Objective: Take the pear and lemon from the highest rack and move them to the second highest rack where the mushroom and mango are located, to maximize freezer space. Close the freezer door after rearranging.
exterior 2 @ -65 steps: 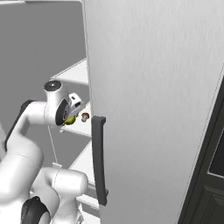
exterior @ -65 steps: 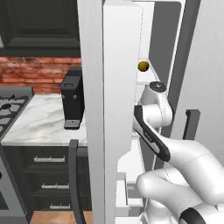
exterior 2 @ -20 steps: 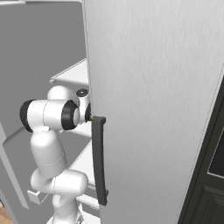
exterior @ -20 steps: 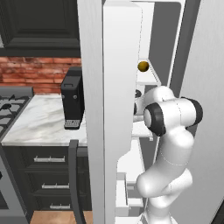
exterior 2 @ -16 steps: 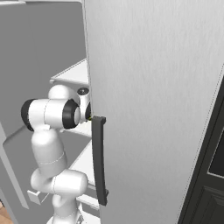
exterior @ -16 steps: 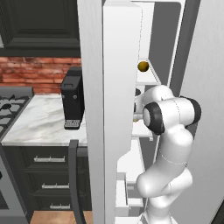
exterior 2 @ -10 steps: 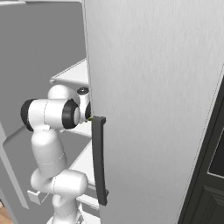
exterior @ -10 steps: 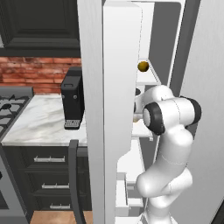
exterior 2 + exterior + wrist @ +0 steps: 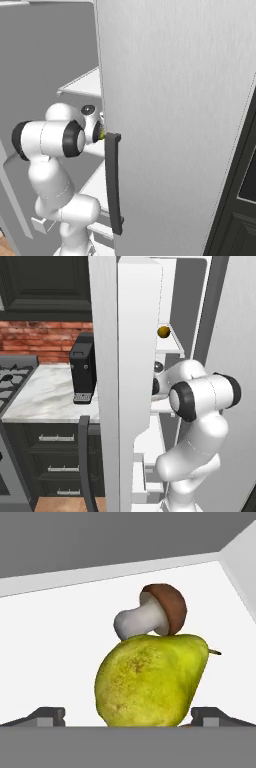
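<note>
The gripper [image 9: 129, 716] stands spread wide, its two dark fingertips [image 9: 47, 716] well apart at the foot of the hand view. The pear [image 9: 152, 679] sits between them with a clear gap on one side, so I judge it let go rather than pinched. It lies on the flat white shelf [image 9: 50, 637] with its upper end touching the mushroom [image 9: 152, 614], which lies on its side just behind. A sliver of orange shows under the pear by the other fingertip; it may be the mango, but too little shows to tell. Compared with three seconds ago, the arm [image 9: 202, 398] has folded in and pushed the hand deeper onto the second shelf of the freezer [image 9: 170, 286]. Over the last second it has started to draw back, which fits a placement just finished. In the right base view a speck of yellow-green shows at the hand, just beside the dark handle [image 9: 113, 180] of the open freezer door [image 9: 175, 100]. A small golden-brown ball [image 9: 163, 331] rests on the shelf above, probably the lemon. By this reading the pear is done, while the lemon and the door are yet to come.
</note>
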{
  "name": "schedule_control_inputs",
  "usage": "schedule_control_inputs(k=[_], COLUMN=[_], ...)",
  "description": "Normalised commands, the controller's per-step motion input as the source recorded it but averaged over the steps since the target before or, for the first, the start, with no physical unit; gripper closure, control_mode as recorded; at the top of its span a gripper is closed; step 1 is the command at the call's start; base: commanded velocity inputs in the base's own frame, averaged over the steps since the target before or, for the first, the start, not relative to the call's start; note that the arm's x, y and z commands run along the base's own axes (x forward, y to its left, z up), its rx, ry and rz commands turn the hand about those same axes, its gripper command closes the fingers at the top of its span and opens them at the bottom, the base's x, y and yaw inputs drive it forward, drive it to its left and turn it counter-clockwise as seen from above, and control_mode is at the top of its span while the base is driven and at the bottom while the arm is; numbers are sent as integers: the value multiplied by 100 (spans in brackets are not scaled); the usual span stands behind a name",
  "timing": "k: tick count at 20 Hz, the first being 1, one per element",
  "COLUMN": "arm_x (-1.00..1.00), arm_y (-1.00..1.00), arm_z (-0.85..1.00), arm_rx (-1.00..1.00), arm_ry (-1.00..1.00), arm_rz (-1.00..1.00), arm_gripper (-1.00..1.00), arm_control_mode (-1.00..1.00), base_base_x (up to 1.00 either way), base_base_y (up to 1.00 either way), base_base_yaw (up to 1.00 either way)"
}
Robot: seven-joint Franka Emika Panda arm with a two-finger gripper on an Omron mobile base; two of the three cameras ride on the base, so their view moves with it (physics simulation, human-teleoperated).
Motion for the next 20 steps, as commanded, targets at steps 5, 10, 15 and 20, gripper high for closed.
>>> schedule_control_inputs(k=[5,10,15,20], arm_x=[-47,-49,-55,-36], arm_y=[17,10,0,0], arm_z=[26,37,47,70], arm_rx=[-1,0,1,2], arm_ry=[-52,-45,-15,0], arm_rz=[0,0,-1,-6], arm_gripper=[-100,-100,-100,-100], arm_control_mode=[-100,-100,-100,-100], base_base_x=[0,0,0,0], base_base_y=[0,0,0,0], base_base_yaw=[0,0,0,0])
